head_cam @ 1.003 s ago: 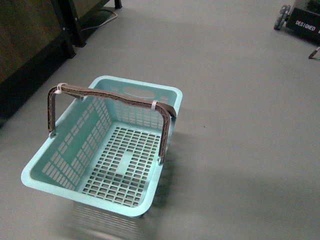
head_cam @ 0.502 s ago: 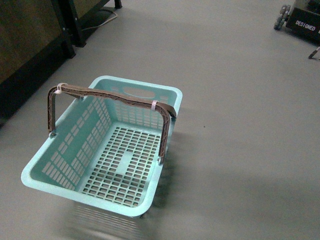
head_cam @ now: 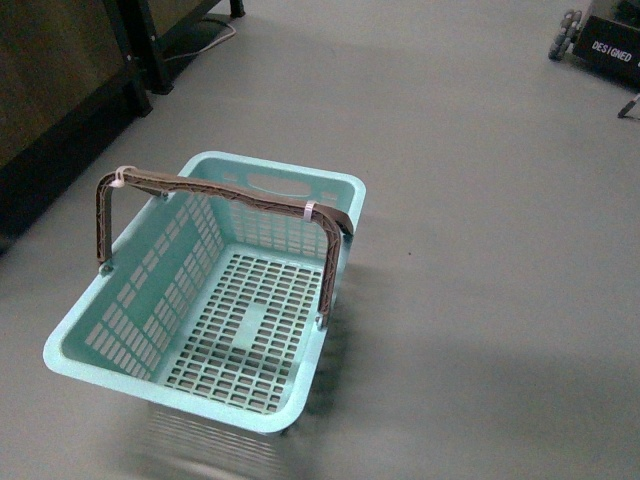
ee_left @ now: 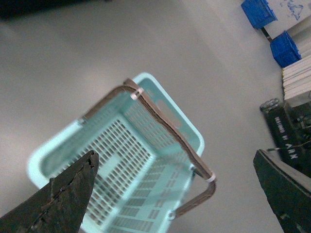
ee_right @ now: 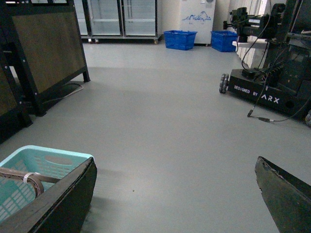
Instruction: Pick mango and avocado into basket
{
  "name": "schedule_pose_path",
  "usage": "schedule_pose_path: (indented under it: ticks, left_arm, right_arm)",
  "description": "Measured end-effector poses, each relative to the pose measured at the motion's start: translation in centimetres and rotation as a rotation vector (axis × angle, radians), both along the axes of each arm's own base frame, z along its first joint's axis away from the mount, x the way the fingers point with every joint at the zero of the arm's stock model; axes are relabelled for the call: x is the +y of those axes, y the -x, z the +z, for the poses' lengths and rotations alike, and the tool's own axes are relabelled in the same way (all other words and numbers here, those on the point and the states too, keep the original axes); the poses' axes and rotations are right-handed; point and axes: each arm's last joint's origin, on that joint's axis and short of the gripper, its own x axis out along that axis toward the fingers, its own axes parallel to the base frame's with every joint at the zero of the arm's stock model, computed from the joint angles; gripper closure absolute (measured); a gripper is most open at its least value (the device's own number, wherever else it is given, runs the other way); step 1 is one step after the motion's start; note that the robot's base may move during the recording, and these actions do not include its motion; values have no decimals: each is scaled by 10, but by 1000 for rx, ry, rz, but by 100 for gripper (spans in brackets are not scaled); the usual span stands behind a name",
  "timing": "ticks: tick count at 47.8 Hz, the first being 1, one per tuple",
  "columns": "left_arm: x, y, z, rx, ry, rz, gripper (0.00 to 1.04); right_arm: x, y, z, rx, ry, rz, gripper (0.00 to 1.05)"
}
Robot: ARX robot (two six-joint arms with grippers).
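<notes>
The light teal basket [head_cam: 120, 280] stands on the grey floor in the front view, with nothing inside it. Its two brown handles [head_cam: 225, 192] are raised and tied together with whitish zip ties. My left gripper [ee_left: 177, 167] hangs open above the basket [ee_left: 53, 155], looking down into it. My right gripper [ee_right: 175, 167] is open over bare floor, with a corner of the basket [ee_right: 48, 158] beside one finger. Neither gripper holds anything. The mango and the avocado are out of view.
Dark cabinets on black frames [head_cam: 60, 70] stand at the far left. A black wheeled robot base [ee_right: 262, 92] with trailing cables sits to the right. Blue crates [ee_right: 181, 40] and glass-door fridges [ee_right: 121, 17] line the far wall. Grey floor [head_cam: 480, 250] stretches right of the basket.
</notes>
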Motion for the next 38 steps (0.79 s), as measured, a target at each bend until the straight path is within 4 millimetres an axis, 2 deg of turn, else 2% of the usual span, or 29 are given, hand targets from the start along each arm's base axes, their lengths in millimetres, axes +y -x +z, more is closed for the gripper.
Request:
schedule_pose_path:
  ticks: [3,6,17,32,38]
  left_arm:
    - [-6,-23,-9,36,118,16,7]
    - [-14,-50,-28,104,217,38,7]
    - [-43,-111,-89,214,406,43,7]
    - [-75,-176,-127,196,541,30,7]
    - [-88,-203,-136,169,586,10,7]
  right_arm:
    - [0,0,0,0,0,0,8]
    - [0,0,0,0,0,0,8]
    - [0,0,0,0,0,0,8]
    - [0,0,0,0,0,0,8]
    - [0,0,0,0,0,0,8]
